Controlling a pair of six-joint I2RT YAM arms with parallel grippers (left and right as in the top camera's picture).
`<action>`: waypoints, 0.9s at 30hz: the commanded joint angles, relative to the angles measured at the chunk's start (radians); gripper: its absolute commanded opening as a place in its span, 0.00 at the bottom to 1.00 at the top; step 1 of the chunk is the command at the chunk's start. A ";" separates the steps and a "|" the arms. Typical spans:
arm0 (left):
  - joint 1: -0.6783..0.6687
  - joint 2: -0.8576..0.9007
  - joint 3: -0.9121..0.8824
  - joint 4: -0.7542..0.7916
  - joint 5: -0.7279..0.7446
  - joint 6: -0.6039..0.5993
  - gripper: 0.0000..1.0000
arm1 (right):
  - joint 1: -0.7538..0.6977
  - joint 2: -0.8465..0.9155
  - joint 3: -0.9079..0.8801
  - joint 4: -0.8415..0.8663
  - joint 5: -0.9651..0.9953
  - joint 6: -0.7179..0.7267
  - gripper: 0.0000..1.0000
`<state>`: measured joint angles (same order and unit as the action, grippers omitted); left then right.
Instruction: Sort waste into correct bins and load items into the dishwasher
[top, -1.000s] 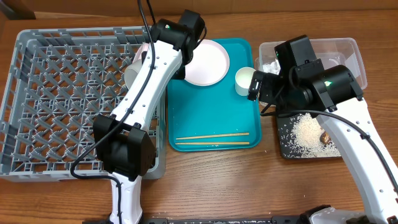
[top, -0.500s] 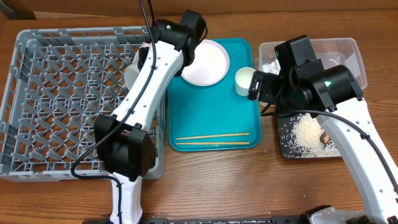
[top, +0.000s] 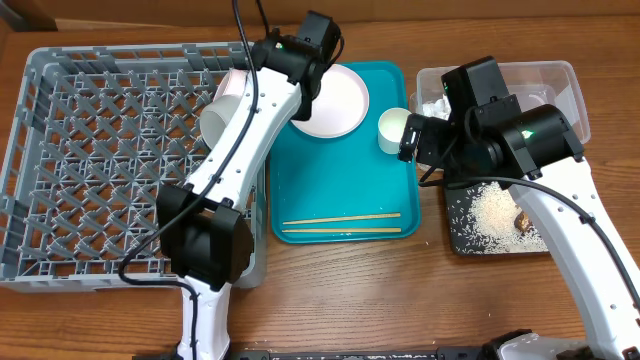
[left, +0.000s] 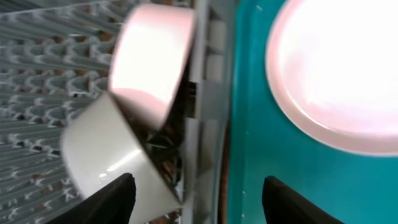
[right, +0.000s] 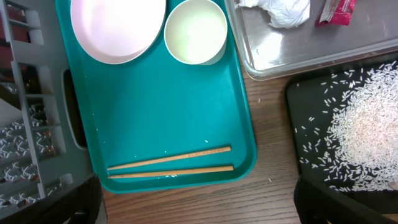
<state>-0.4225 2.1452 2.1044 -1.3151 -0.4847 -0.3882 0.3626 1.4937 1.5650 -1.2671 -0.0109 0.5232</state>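
The grey dish rack (top: 110, 170) holds a pink cup lying on its side and a pale bowl (left: 106, 149) on its side, both by its right wall. My left gripper (left: 199, 205) is open and empty above that wall, beside the large pink plate (top: 335, 100). The plate, a white cup (right: 196, 31) and two chopsticks (right: 168, 165) lie on the teal tray (top: 340, 180). My right gripper (right: 205, 211) is open and empty, high over the tray's right edge. The clear tub (right: 292, 53) holds a tissue (right: 280, 11) and a red wrapper (right: 336, 11). The black tray (top: 452, 215) holds rice (right: 367, 124) and a brown lump (top: 522, 218).
The rack's right wall (left: 202, 124) stands close against the teal tray's left edge. A few rice grains lie on the teal tray near the chopsticks. Bare wooden table (top: 400, 300) runs along the front.
My left gripper has moved a little back and to the right, away from the cup and bowl in the rack. The right arm has not moved.
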 joint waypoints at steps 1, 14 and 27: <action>-0.009 0.060 -0.003 -0.008 0.075 0.052 0.67 | 0.003 -0.005 0.007 0.006 0.010 0.001 1.00; -0.014 0.104 -0.003 -0.110 0.012 -0.041 0.64 | 0.003 -0.005 0.007 0.006 0.010 0.001 1.00; -0.018 0.104 -0.003 -0.212 0.007 -0.047 0.65 | 0.003 -0.005 0.007 0.006 0.010 0.001 1.00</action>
<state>-0.4324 2.2490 2.1006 -1.5074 -0.4572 -0.4160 0.3626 1.4937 1.5650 -1.2675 -0.0113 0.5228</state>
